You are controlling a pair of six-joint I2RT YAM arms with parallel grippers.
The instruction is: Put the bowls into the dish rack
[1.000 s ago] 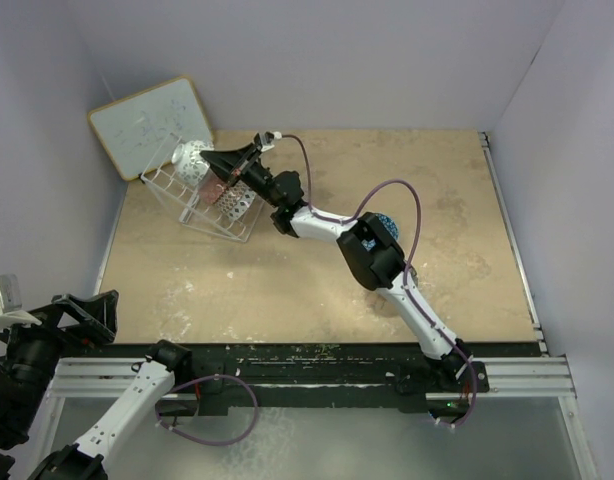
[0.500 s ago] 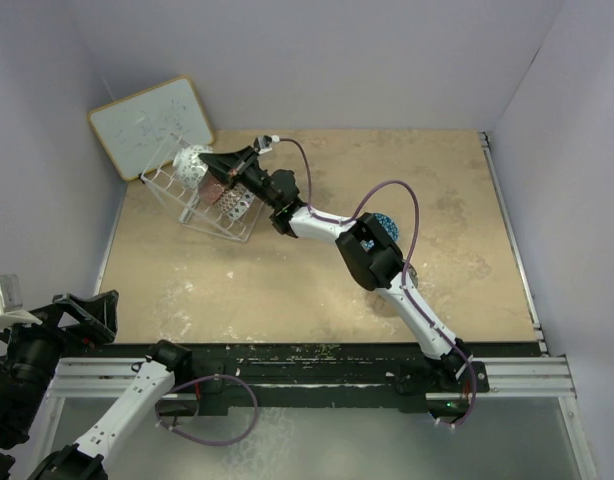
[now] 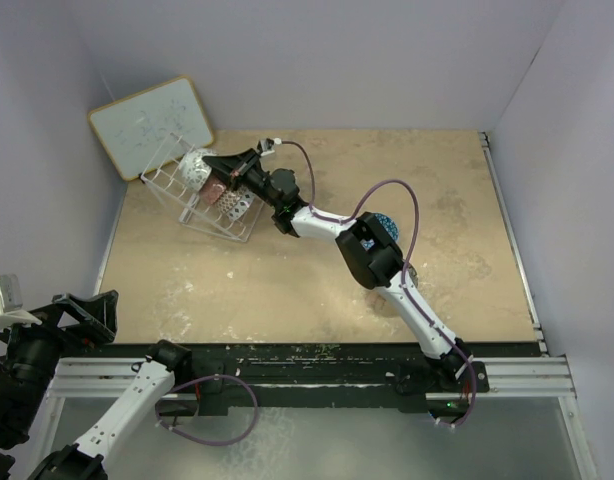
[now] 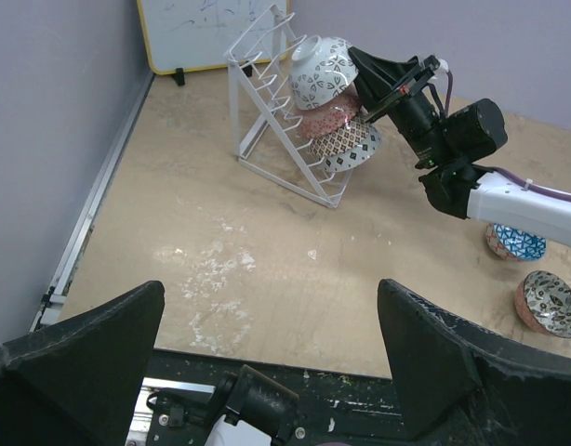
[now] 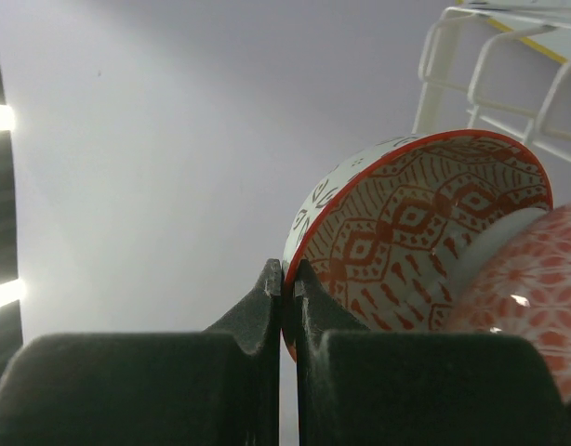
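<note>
The white wire dish rack (image 3: 172,185) (image 4: 258,111) stands at the table's far left. Three bowls lean in it. The top bowl (image 3: 194,165) (image 4: 321,72) (image 5: 406,232) is white with black marks outside and red-patterned inside. My right gripper (image 3: 209,163) (image 5: 287,274) is shut on its rim. Below it rest a red-pink bowl (image 4: 327,119) (image 5: 537,288) and a grey patterned bowl (image 4: 352,147). A blue bowl (image 4: 515,243) (image 3: 387,222) and a reddish bowl (image 4: 550,303) sit on the table to the right. My left gripper (image 4: 267,358) hangs open over the near edge, holding nothing.
A whiteboard with a wooden frame (image 3: 152,125) leans against the back-left wall behind the rack. The right arm stretches diagonally across the table's middle. Purple walls close in the left, back and right sides. White scuffs mark the tan tabletop (image 4: 211,269).
The right gripper has shifted the held bowl slightly down and toward the rack's wires. The left arm has not moved.
</note>
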